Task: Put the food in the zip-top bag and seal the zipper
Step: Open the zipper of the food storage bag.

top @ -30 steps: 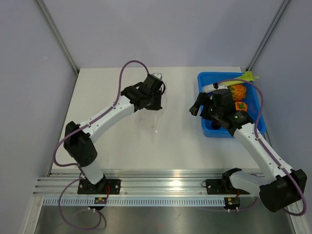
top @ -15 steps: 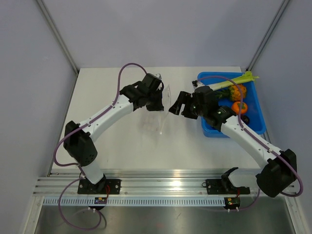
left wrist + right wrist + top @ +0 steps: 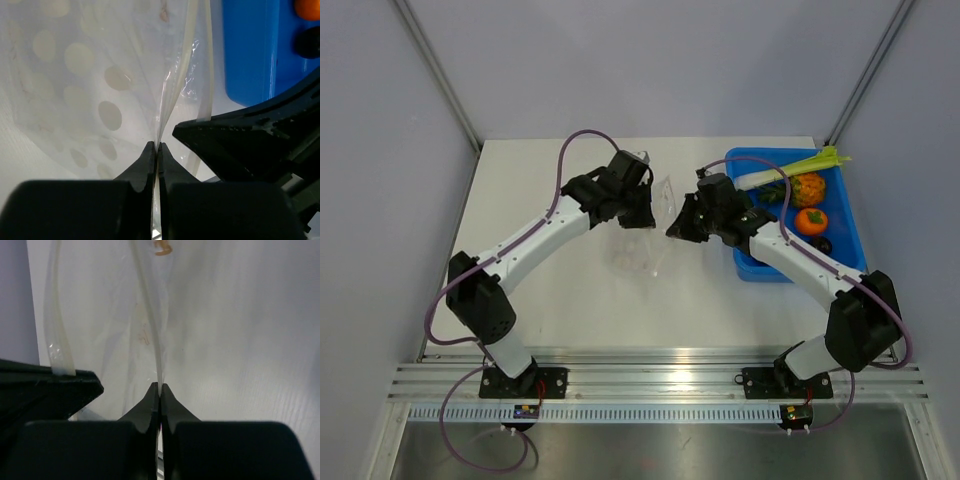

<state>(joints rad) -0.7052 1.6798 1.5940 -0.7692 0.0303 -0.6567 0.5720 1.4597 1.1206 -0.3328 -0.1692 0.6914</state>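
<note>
The clear zip-top bag [image 3: 647,240] stands on the table between the two arms. My left gripper [image 3: 157,146] is shut on one side of its mouth edge, and my right gripper [image 3: 159,386] is shut on the other side [image 3: 150,335]. The two grippers [image 3: 658,212] face each other closely over the bag [image 3: 100,90]. The zipper strip [image 3: 186,65] runs up along the mouth. The food lies in the blue bin [image 3: 752,262]: an orange pineapple [image 3: 807,186] with green leaves, a small orange piece [image 3: 812,221] and a dark round one [image 3: 824,244].
The blue bin [image 3: 250,50] sits at the right of the table, right behind my right arm. Grey walls with metal posts close the back and sides. An aluminium rail runs along the near edge by the arm bases.
My right arm has swung left out of the blue bin to the bag's mouth, and its jaws have closed on the bag's edge. The left gripper has kept its hold in place.
</note>
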